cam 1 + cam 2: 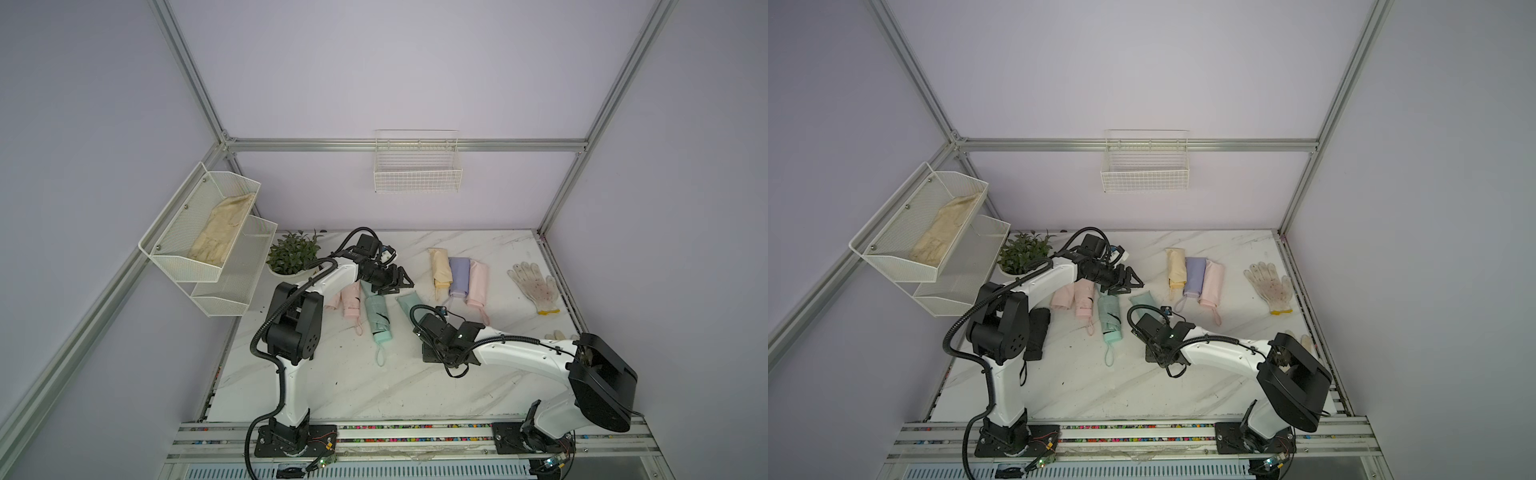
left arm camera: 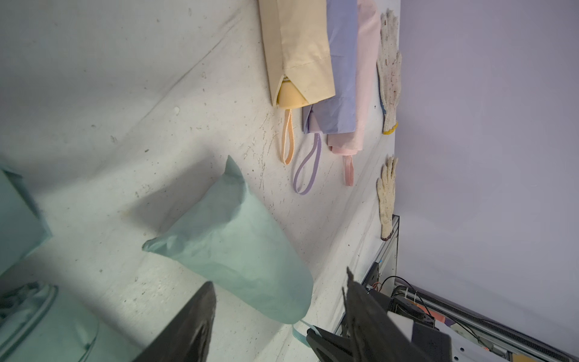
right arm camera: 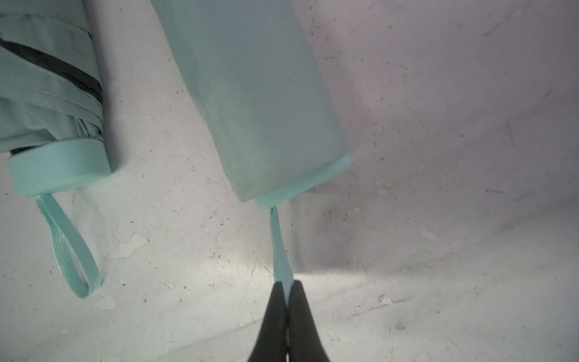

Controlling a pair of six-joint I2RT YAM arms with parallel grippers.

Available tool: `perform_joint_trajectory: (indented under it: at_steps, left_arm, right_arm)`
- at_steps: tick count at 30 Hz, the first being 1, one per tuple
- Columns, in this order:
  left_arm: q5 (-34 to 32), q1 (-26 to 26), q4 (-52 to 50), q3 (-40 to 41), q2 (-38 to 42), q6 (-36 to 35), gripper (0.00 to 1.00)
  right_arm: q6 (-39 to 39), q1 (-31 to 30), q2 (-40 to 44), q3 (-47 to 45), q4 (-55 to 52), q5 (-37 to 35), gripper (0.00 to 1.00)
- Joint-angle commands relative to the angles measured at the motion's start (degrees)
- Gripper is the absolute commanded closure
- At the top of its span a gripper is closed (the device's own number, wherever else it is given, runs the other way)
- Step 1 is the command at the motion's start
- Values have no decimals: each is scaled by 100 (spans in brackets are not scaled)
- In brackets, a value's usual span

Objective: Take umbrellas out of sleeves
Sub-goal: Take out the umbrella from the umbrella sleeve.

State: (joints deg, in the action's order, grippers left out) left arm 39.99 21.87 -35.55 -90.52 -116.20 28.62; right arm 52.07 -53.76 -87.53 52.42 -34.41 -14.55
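In the right wrist view my right gripper (image 3: 287, 285) is shut on the mint wrist loop (image 3: 279, 244) of an umbrella that lies inside its mint sleeve (image 3: 257, 94); only the handle cap (image 3: 307, 181) shows. My left gripper (image 2: 279, 277) is open and hovers over that sleeve's (image 1: 409, 303) far end, touching nothing. A bare mint umbrella (image 1: 378, 316) lies beside it. A bare pink umbrella (image 1: 1084, 301) and a flat pink sleeve (image 1: 1061, 297) lie further left. Yellow (image 1: 440, 268), lavender (image 1: 459, 276) and pink (image 1: 478, 284) umbrellas lie sleeved at the back right.
A white knit glove (image 1: 534, 286) lies at the table's right edge, another glove (image 1: 559, 334) nearer my right arm. A potted plant (image 1: 293, 253) stands at the back left under a mesh shelf (image 1: 199, 232). A black folded item (image 1: 1038, 332) lies by my left arm.
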Motion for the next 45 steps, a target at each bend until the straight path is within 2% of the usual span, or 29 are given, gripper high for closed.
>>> perform_joint_trajectory:
  at_steps: [1, 5, 8, 15, 24, 27, 38, 45]
  left_arm:
    - [-451, 54, -544, -568, -51, -464, 36]
    - [-1443, 134, -1308, -931, -140, -1022, 36]
    - [-1690, 155, -1378, -963, -194, -1102, 35]
    - [-1078, 169, -1356, -1138, -639, -876, 35]
    - [-528, 160, -803, -968, -917, -410, 35]
    - [-476, 160, -704, -982, -991, -293, 35]
    - [-347, 160, -664, -978, -1062, -237, 37]
    - [-391, 151, -662, -973, -983, -230, 37]
  right_arm:
    - [133, -35, 187, -23, -57, -142, 100]
    - [65, 1, 240, 13, -65, -267, 100]
    - [9, 23, 235, 79, -74, -268, 100]
    - [-102, 24, 262, 41, -8, -226, 100]
    - [9, 26, 318, -204, 324, 114, 100]
    - [-66, 26, 333, -309, 536, 357, 100]
    - [-22, 27, 426, -517, 718, 528, 100]
    - [-55, 30, 482, -683, 1380, 1155, 100]
